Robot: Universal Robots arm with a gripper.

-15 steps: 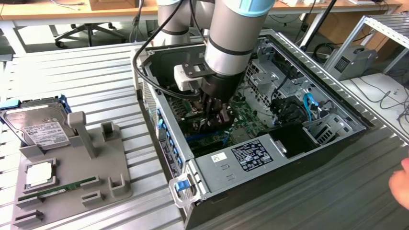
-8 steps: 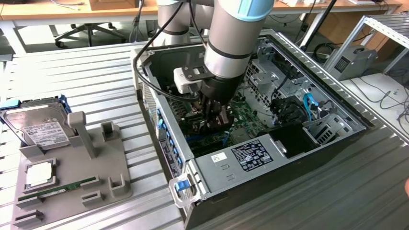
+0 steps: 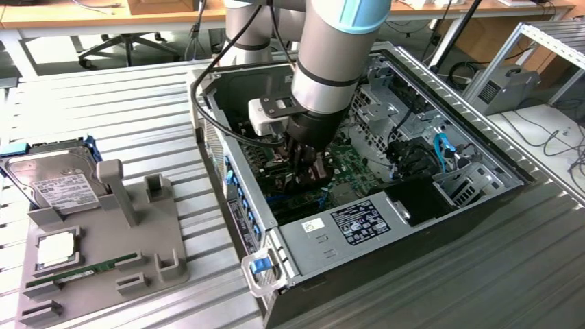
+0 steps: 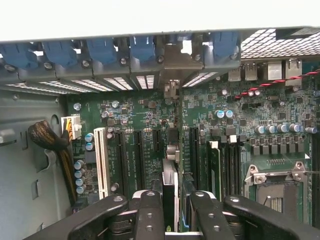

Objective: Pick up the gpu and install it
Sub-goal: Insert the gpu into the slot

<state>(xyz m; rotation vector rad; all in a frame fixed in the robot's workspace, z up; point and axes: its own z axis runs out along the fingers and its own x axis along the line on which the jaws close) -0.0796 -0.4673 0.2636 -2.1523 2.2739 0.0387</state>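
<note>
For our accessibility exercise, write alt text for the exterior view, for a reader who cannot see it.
A robot arm reaches down into an open computer case, its gripper low over the green motherboard. On the exterior view's left, a grey holder tray on the slatted table carries a hard drive and a RAM stick.

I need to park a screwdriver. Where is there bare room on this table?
Bare ribbed table beyond the grey holder, and at the exterior view's right of the case. Inside the case is crowded: claw gripping the gpu.
</note>
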